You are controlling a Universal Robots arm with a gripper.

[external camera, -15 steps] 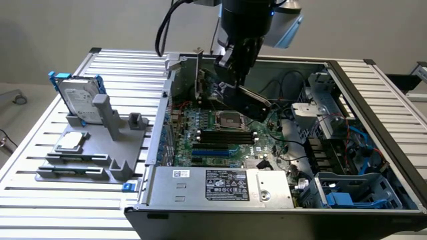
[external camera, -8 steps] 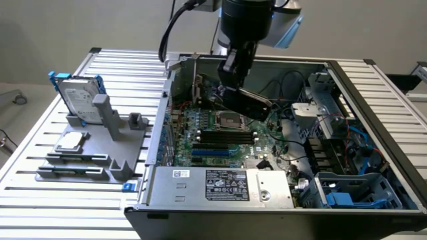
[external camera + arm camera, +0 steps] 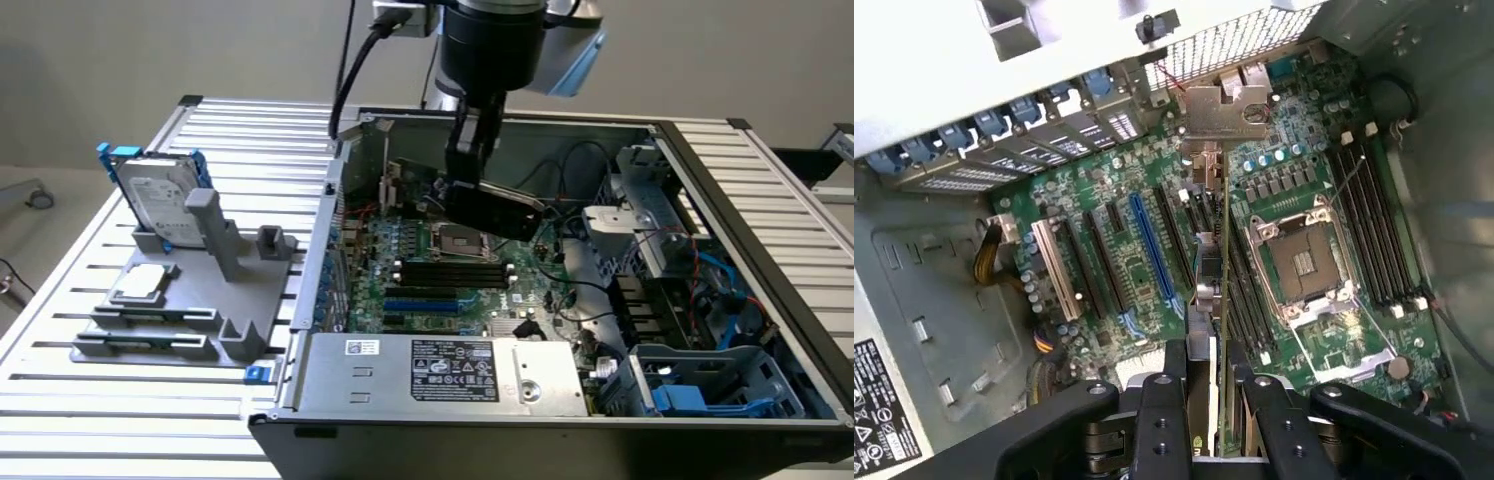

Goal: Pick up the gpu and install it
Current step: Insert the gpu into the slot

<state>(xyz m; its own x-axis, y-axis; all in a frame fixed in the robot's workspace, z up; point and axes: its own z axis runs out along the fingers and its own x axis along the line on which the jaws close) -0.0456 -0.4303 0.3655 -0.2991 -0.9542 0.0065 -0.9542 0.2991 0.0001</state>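
My gripper [image 3: 470, 178] hangs inside the open computer case [image 3: 747, 250], shut on the gpu [image 3: 497, 212]. The card's black body is tilted just above the motherboard [image 3: 427, 275], over the area near the processor socket [image 3: 461, 240]. In the wrist view the gpu [image 3: 1225, 250] is edge-on, a thin green line running between my two black fingers [image 3: 1162, 410] out to its silvery end bracket [image 3: 1226, 112]. The bracket points toward the case's rear slot covers [image 3: 1054, 125]. A long blue expansion slot [image 3: 1151, 250] lies beside the card, apart from it.
A grey fixture [image 3: 174, 320] on the slatted table holds a silver hard drive with blue rails [image 3: 160, 200] and a small square processor chip [image 3: 144, 283]. The power supply [image 3: 441, 370], cables [image 3: 587, 290] and drive cages [image 3: 667, 260] crowd the case's near and right sides.
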